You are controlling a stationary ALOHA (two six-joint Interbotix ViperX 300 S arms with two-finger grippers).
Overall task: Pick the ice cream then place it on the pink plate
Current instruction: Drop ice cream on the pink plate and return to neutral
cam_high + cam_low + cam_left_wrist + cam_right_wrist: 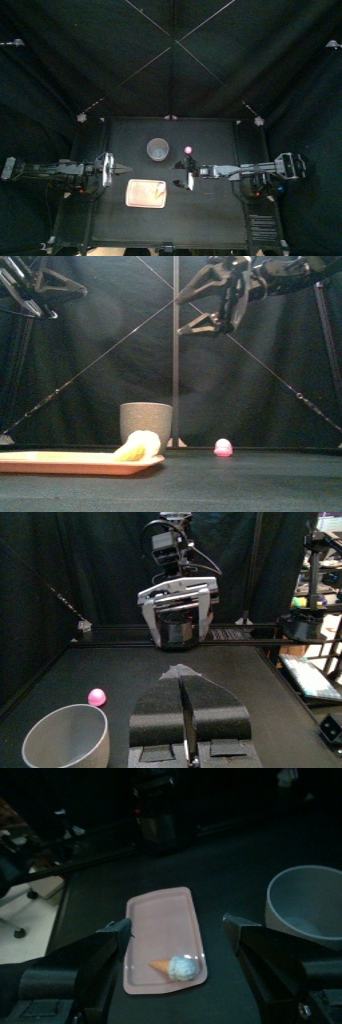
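Top view shows the pink plate point(135, 196) lying flat on the bench point(203, 216), toward the front and a little left of the middle. Front view shows the ice cream point(138, 445) on this plate point(54, 462), lying on its side near the plate's right end. From the right wrist view the ice cream point(181, 968) has an orange cone and a pale scoop. It rests inside the plate's point(158, 918) rim, at one short end, and no tool touches it.

The right tool point(191, 173) reaches from the right side to just beside the plate's right edge. In the front view it point(198, 311) hangs high above the bench point(254, 488), well apart from the things. The right wrist view shows this tool point(178, 925) released: its two jaws stand wide apart with nothing between them, and the plate is seen through the gap.

The left tool point(110, 170) rests at the left side of the bench, behind the plate's left corner. In the left wrist view it point(185, 678) is clenched, the two jaws pressed together and empty.

A grey cup point(159, 149) stands upright behind the plate. In the front view the cup point(146, 420) appears just behind the ice cream. A small pink toy point(190, 151) stands to the right of the cup, apart from it. The same toy point(223, 447) is on the bare bench, off the plate.
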